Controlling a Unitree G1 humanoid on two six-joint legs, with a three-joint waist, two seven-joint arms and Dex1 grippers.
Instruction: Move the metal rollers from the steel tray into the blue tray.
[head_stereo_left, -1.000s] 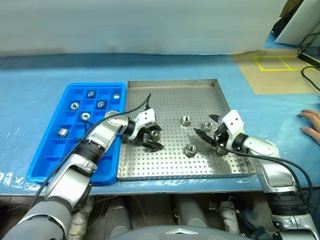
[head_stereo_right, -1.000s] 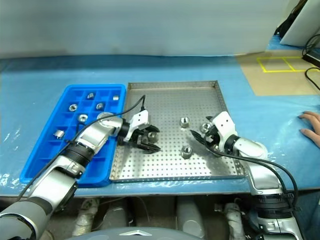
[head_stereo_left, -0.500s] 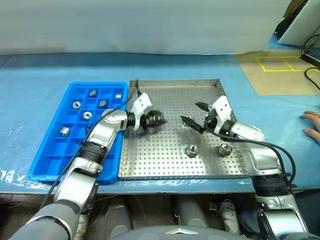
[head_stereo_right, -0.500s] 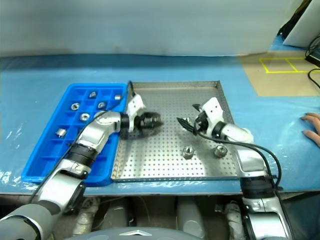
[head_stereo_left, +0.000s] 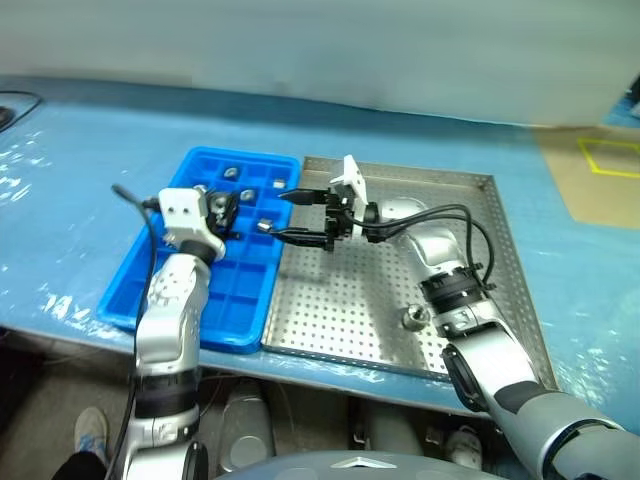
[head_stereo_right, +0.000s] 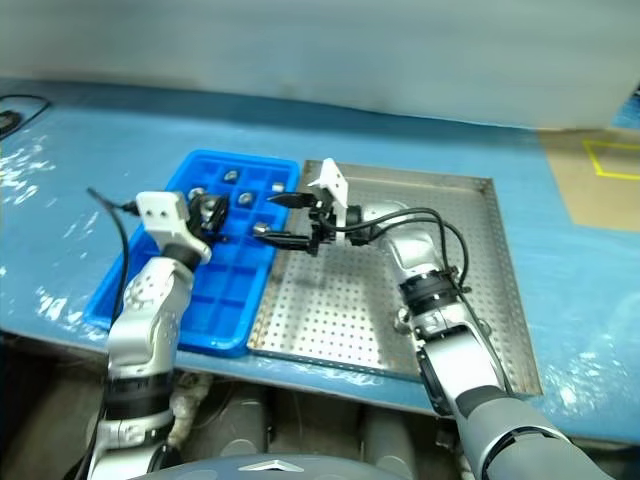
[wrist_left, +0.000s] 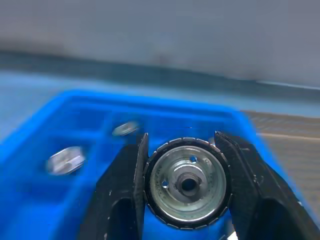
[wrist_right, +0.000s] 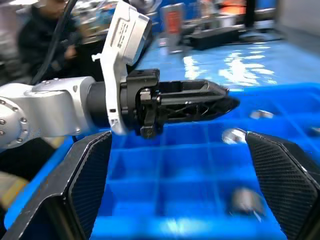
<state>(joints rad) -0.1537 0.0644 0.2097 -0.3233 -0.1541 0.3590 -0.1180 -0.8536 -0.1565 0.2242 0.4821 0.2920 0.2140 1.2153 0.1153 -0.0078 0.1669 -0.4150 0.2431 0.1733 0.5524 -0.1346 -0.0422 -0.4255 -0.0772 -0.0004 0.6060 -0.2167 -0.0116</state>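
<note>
A blue-covered tabletop (head_stereo_left: 60, 190) is seen before a plain pale wall, with yellow tape marked at its far right corner.

A metal roller (wrist_left: 187, 183) is clamped between the fingers of the left gripper (head_stereo_left: 228, 211), held above the blue tray (head_stereo_left: 135, 290); other metal rollers (head_stereo_left: 229, 172) lie blurred in its far compartments. The right gripper (head_stereo_left: 283, 214) is held over the seam between the blue tray and the steel tray (head_stereo_left: 480, 260), fingers spread wide and empty. At least two rollers are left on the perforated floor. No writing can be read.
</note>
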